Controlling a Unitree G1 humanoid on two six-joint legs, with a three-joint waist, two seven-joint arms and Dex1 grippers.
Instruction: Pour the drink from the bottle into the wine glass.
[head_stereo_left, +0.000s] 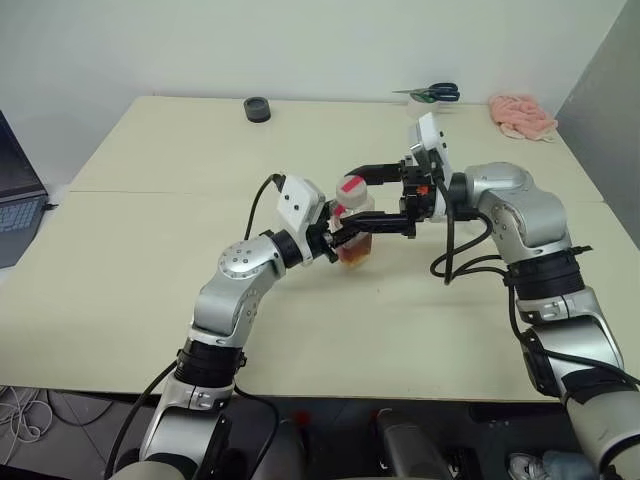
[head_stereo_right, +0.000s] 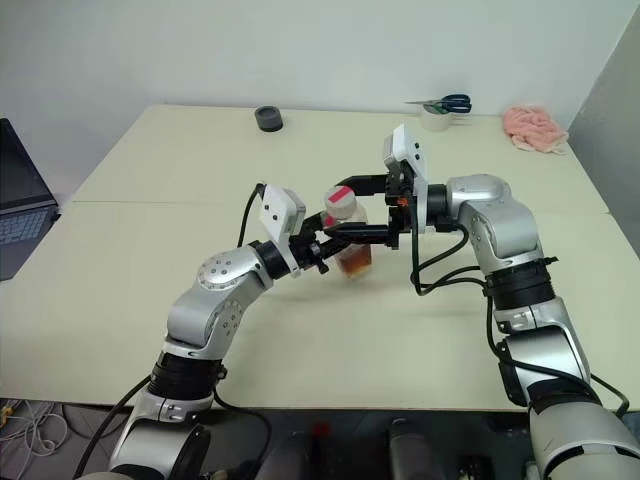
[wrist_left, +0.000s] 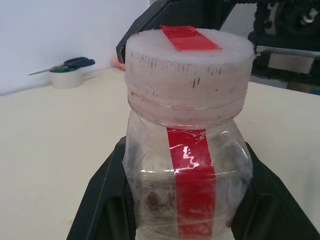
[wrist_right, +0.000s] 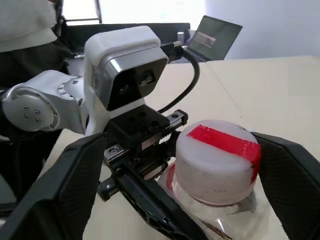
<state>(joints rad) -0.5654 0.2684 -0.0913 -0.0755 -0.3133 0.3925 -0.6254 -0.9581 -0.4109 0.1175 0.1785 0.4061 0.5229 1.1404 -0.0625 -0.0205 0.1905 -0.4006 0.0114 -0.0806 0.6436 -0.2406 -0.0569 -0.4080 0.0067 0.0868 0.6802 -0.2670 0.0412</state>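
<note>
A small clear bottle with a red strip label and a white cap bearing red tape stands upright, lifted just above the table. A little amber drink sits at its bottom. My left gripper is shut on the bottle's body, its fingers pressed against both sides. My right gripper reaches in from the right at cap height and stands open, one black finger on each side of the cap with gaps showing. The wine glass is out of view.
The cream table carries a black round object at the back, scissors on a tape roll and a pink cloth at the back right. A laptop sits off the left edge.
</note>
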